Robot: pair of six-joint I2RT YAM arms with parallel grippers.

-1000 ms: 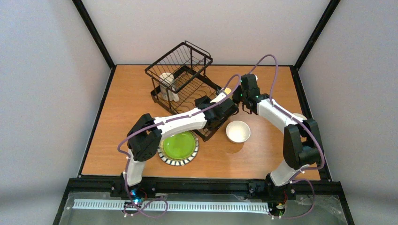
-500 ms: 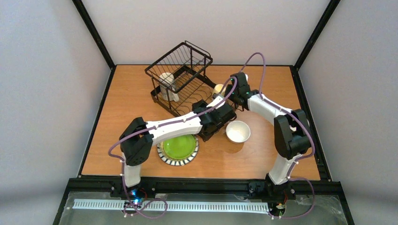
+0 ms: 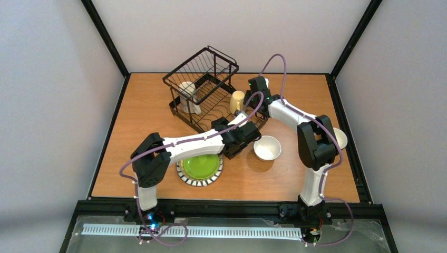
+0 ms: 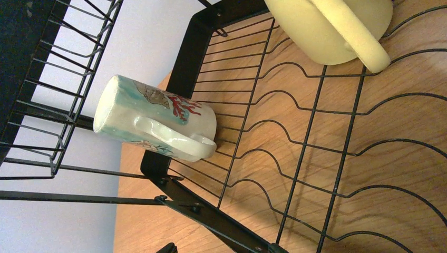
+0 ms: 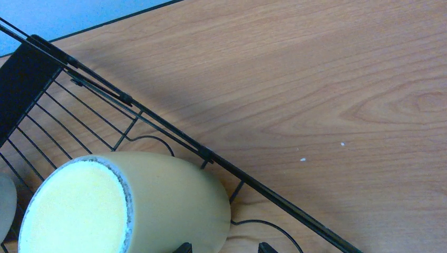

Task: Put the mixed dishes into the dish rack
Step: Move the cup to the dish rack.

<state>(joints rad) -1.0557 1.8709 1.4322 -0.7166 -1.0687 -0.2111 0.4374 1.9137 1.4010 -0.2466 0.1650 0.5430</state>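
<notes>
The black wire dish rack [image 3: 203, 87] stands at the back middle. A teal-banded cup with a red coral print [image 3: 187, 96] stands upside down in it; it also shows in the left wrist view [image 4: 158, 118]. My right gripper [image 3: 249, 95] is shut on a cream mug [image 3: 236, 101], base up and tilted over the rack's right end. In the right wrist view the gripper's tips [image 5: 223, 247] sit at the mug's lower side [image 5: 158, 205]. My left gripper [image 3: 217, 124] is open and empty at the rack's near edge [image 4: 211, 211]. The lime-green plate [image 3: 200, 166] and a white bowl [image 3: 267, 147] sit on the table.
A second pale bowl [image 3: 341, 138] sits at the right, partly hidden by my right arm. The rack's raised basket tier [image 3: 203, 66] is at its far left end. Black frame posts edge the wooden table [image 3: 142, 121].
My right gripper has carried the cream mug leftward to the rack's right end. My left arm has drawn back to the left along the rack's near edge.
</notes>
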